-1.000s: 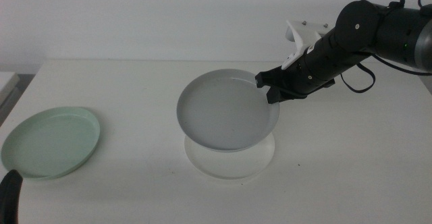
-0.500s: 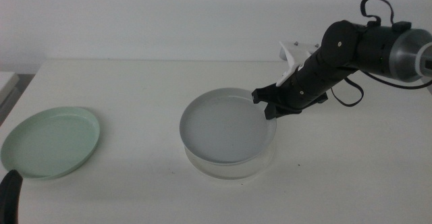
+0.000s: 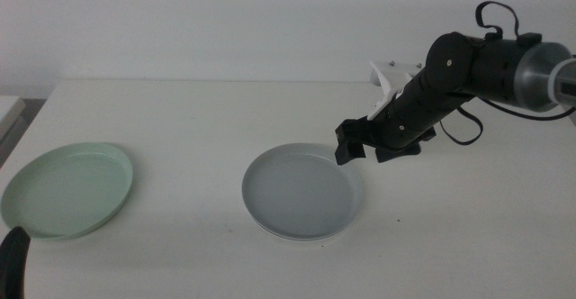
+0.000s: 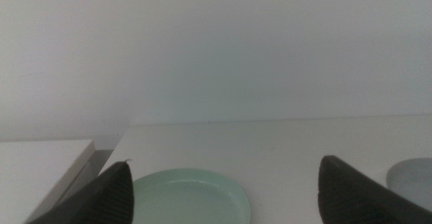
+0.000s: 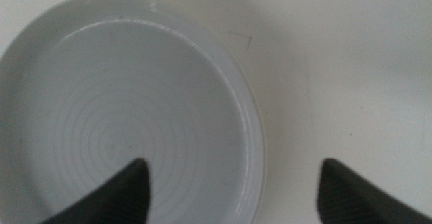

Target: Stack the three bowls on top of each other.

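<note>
One bowl [image 3: 302, 191] atop another

Grey bowl [image 3: 301, 189] nested flat in the white bowl [image 3: 310, 237] mid-table; mint green bowl [image 3: 67, 189] well apart.

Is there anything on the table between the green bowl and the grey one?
No. In the middle view, only bare white table lies between the green bowl and the grey bowl, which sits on the white one.

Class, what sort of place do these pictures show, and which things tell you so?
Probably a robot test bench: a bare white table against a plain wall, holding only a grey bowl nested in a white one and a mint green bowl.
</note>
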Available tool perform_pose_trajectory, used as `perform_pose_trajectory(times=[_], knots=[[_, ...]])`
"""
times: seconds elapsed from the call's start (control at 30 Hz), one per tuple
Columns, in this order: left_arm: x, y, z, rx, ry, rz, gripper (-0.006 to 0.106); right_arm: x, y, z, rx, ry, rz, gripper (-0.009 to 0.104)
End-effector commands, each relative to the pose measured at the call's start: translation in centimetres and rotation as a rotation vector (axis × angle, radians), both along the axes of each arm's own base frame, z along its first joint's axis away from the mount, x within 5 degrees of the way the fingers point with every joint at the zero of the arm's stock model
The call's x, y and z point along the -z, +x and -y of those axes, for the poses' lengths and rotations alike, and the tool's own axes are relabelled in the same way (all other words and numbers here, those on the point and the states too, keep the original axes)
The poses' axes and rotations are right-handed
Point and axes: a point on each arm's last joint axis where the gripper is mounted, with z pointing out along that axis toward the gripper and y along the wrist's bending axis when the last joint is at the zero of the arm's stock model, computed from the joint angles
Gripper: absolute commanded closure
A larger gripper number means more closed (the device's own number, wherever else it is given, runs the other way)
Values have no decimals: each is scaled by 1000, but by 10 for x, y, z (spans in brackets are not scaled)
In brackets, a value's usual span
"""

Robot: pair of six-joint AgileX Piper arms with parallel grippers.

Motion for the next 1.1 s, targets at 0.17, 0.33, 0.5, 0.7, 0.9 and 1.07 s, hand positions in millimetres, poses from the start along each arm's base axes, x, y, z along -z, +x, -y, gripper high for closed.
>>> perform_pose_trajectory(times=[0.17, 0.33, 0.5, 0.7, 0.9, 1.07], knots=[[-1, 0, 0, 8, -6, 10, 7, -100, -38, 18, -132, -35, 213, 2], [-1, 0, 0, 8, -6, 10, 7, -204, -110, 52, -149, -20, 480, 2], [-1, 0, 0, 8, -6, 10, 7, -231, -198, 82, -165, 71, 593, 2], [-1, 0, 0, 8, -6, 10, 7, -217, -256, 103, -183, 120, 683, 2], [-1, 0, 0, 8, -6, 10, 7, -226, -271, 105, -219, 167, 747, 2], [-1, 0, 0, 8, -6, 10, 7, -227, -274, 102, -245, 206, 746, 2]])
